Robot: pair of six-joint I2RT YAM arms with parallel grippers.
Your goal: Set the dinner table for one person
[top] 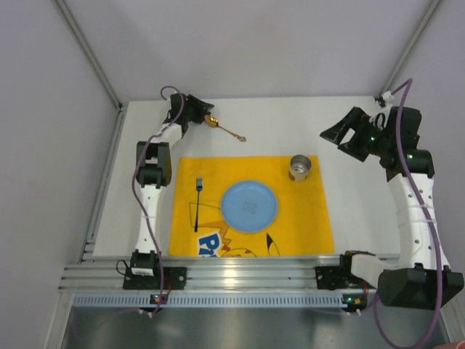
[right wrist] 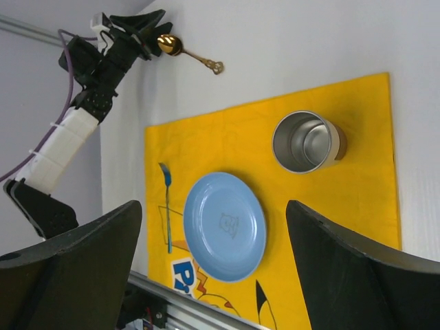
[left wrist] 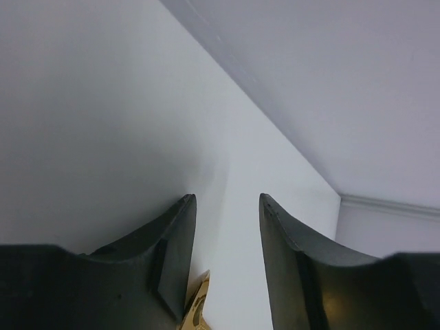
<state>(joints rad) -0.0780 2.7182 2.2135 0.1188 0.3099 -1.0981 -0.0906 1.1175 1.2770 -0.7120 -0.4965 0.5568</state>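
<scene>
Right gripper [right wrist: 213, 204] sits closest in its wrist view: both dark fingers [right wrist: 75, 268] are spread wide w/ nothing btwn them, so it's released & empty, hovering over the dinner table [top: 290, 123] at approx 2 o'clock of the yellow placemat [top: 305, 211]. That table is the white top spanning the whole work area ahead of the arm bases, w/ the placemat lying on its near-centre part. Setting looks mostly done, judging by the layout. On the mat are the blue plate [top: 248, 206] at ctr, what looks like a blue fork [top: 197, 185] at the plate's 9 o'clock, and a metal cup [right wrist: 302, 141] upright at its 1–2 o'clock. Left to do, prob: the gold spoon [right wrist: 168, 45], which is off the mat on bare table at the plate's 11 o'clock, handle pointing to 4 o'clock. It likely belongs at the plate's 3 o'clock, where the mat is bare. Left gripper [left wrist: 227, 197] is at the spoon's bowl in the table's 11 o'clock corner. Its jaws stand a narrow gap apart w/ a sliver of gold by one inner pad, but I can't tell whether it's pinching the spoon or just beside it. Writing: blue block letters on the mat's near edge, only a "P" legible, rest cut off. The cartoon print resembles Pikachu, as a guess. The plate's ctr emblem is too faint to read. No other labels visible.
</scene>
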